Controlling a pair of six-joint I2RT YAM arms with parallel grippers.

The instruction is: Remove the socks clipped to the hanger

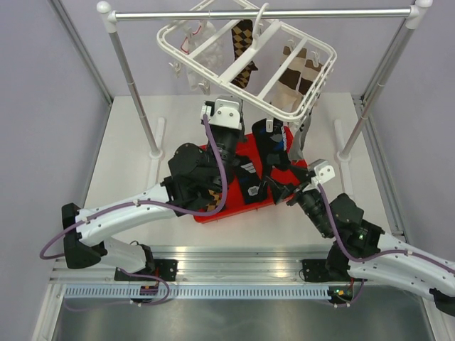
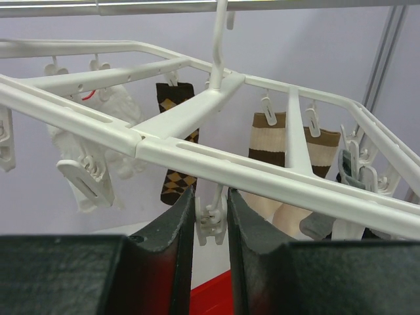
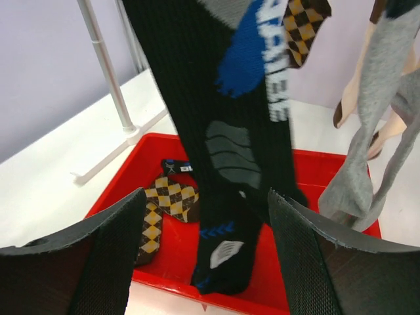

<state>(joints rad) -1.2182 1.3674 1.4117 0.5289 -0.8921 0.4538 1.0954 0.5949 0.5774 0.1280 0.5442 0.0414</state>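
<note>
Left wrist alone: left fingers [image 2: 164,236] nearly together, pinching a small white plastic clip [image 2: 211,226] under the near bar of the large white plastic rectangular drying hanger [image 2: 190,115]. Beyond, clipped to it, a brown-mustard argyle sock [image 2: 176,105] and two brown-cream striped socks [image 2: 266,141].

Right wrist alone: right fingers [image 3: 105,256] spread wide either side of a long black sock with blue and white marks [image 3: 197,79], touching neither, its foot hanging above a red plastic tray [image 3: 315,170]. Second argyle sock [image 3: 167,200] lying in the tray. Grey sock [image 3: 367,151] dangling at right.

Overhead only: hanger hooked on a silver metal rail [image 1: 320,12], tilted above tray and white worktop [image 1: 128,156].
</note>
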